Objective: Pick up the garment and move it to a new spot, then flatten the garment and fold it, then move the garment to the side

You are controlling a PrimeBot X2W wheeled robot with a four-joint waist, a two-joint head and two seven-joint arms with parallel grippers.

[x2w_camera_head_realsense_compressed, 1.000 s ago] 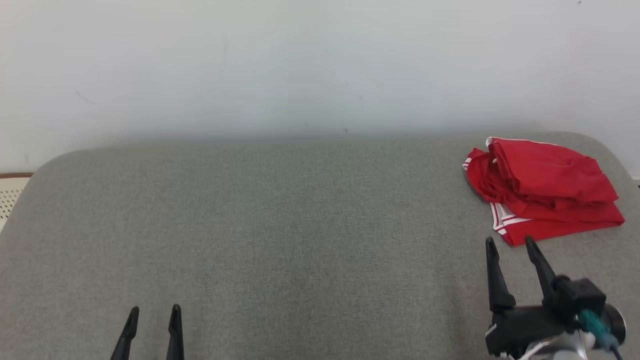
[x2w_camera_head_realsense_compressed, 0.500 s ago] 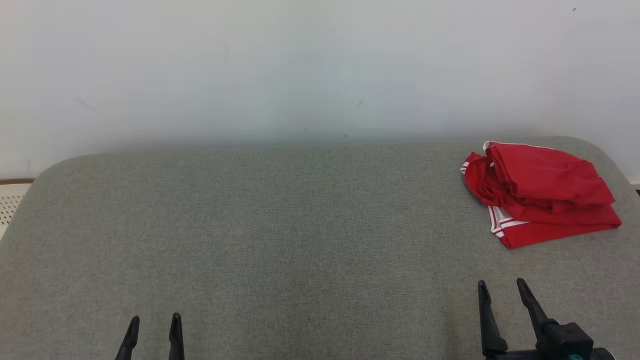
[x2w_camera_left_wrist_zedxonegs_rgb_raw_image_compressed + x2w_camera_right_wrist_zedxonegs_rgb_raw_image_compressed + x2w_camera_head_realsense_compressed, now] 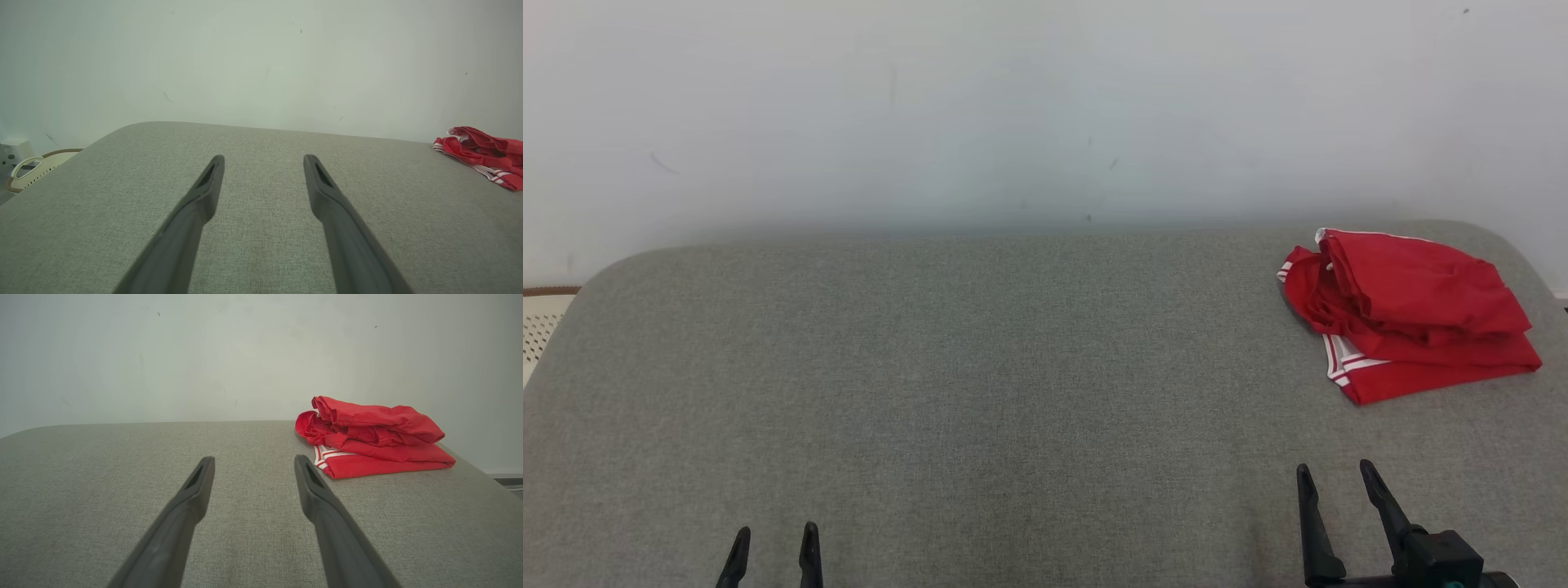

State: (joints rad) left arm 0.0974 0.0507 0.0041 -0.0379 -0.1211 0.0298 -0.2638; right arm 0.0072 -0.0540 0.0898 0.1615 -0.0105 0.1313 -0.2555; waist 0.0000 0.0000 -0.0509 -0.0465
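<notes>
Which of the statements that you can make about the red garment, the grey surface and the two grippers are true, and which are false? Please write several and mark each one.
1. The red cloth garment with white stripes lies at the far right of the grey fabric-covered surface. True.
2. The right gripper is shut on the garment. False: it is open and empty, apart from the garment, on the robot's side of it.
3. The left gripper is open and holds nothing. True.
4. The garment is spread out flat in one layer. False: it lies folded in several layers, somewhat rumpled on top.
</notes>
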